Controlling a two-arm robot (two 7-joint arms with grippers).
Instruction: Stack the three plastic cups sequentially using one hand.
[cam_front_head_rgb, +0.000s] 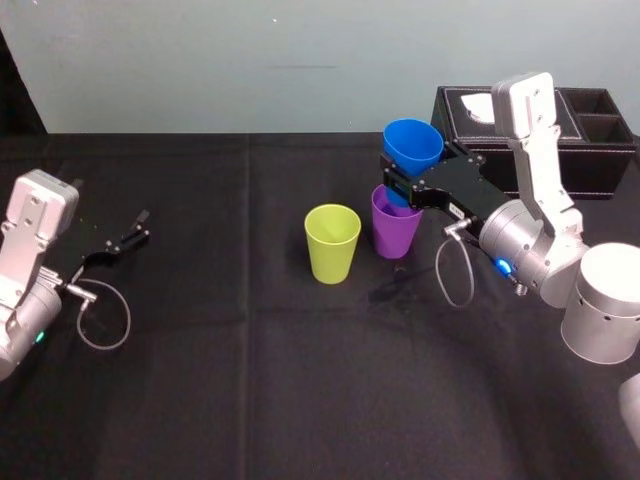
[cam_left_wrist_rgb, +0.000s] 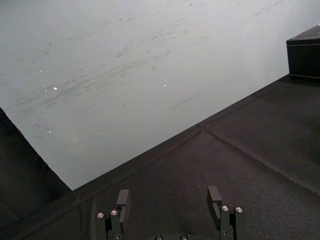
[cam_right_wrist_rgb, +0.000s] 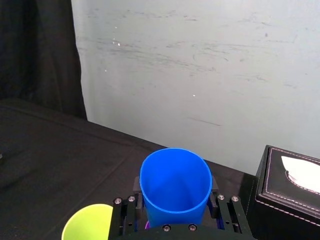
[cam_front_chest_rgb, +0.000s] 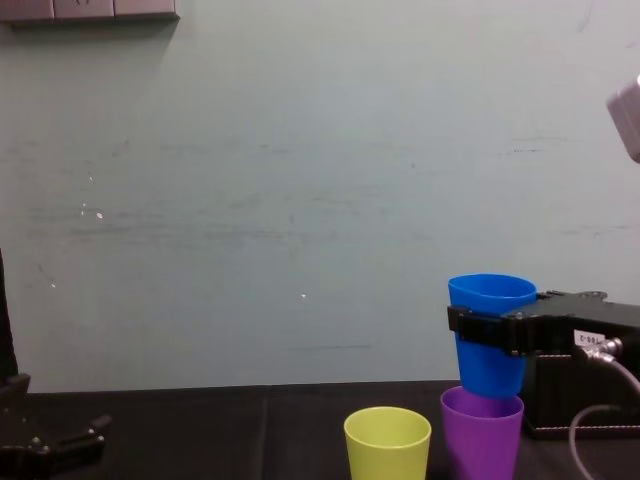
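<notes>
Over the purple cup (cam_front_head_rgb: 395, 232) my right claw (cam_front_head_rgb: 398, 184) clamps the blue cup (cam_front_head_rgb: 412, 145) upright, base at its rim, ready to nest; yellow-green cup (cam_front_head_rgb: 332, 243) beside; left claw (cam_front_head_rgb: 125, 240) parked wide at left of the table (cam_front_head_rgb: 250, 380).

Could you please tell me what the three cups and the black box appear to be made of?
Blue cup, held by the right gripper, purple cup, yellow-green cup: likely smooth plastic, uniform colour with thin rims. Black box: seemingly leather-like covering, with pale stitching along its edges.

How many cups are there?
3. The blue cup is held by the right gripper over the purple cup; the green cup stands on the table beside it.
</notes>
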